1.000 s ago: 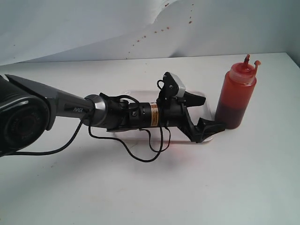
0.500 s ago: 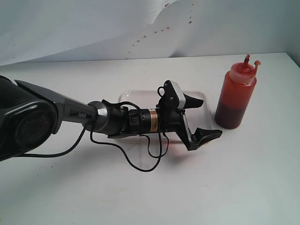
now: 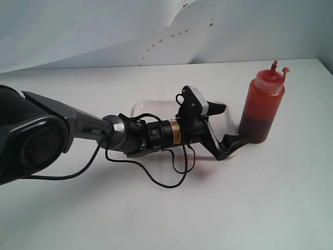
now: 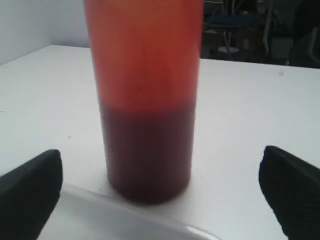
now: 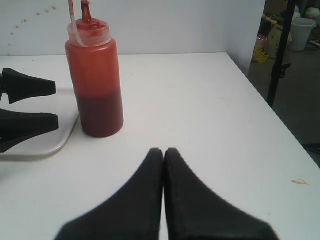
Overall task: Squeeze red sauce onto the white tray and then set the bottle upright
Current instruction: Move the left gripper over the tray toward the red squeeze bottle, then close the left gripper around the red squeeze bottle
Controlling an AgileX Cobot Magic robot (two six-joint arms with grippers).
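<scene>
1. The bottle [image 3: 261, 107] stands upright on the white table [image 3: 156, 219], just beside the right end of the white tray [image 3: 151, 103] and off its rim.
2. Dark red sauce [image 3: 255, 130] fills the lower part of the bottle. Above it the wall is a lighter orange-red. The small tip cover [image 3: 285, 69] hangs beside the pointed nozzle.
3. The left gripper [image 3: 238, 123] reaches across the tray with its jaws spread wide and nothing gripped.
4. In the left wrist view, the bottle is centred in the gap between the two black fingers [image 4: 30, 190], beyond their tips. A strip of tray rim lies between the fingers and the bottle.
5. In the right wrist view, both left fingertips point at the bottle and stop short of it, with a clear gap at each tip.
6. The right gripper [image 5: 163, 152] has its fingers pressed together and holds nothing. It sits over bare table, apart from the bottle, with its tips pointing past the bottle's side.
</scene>
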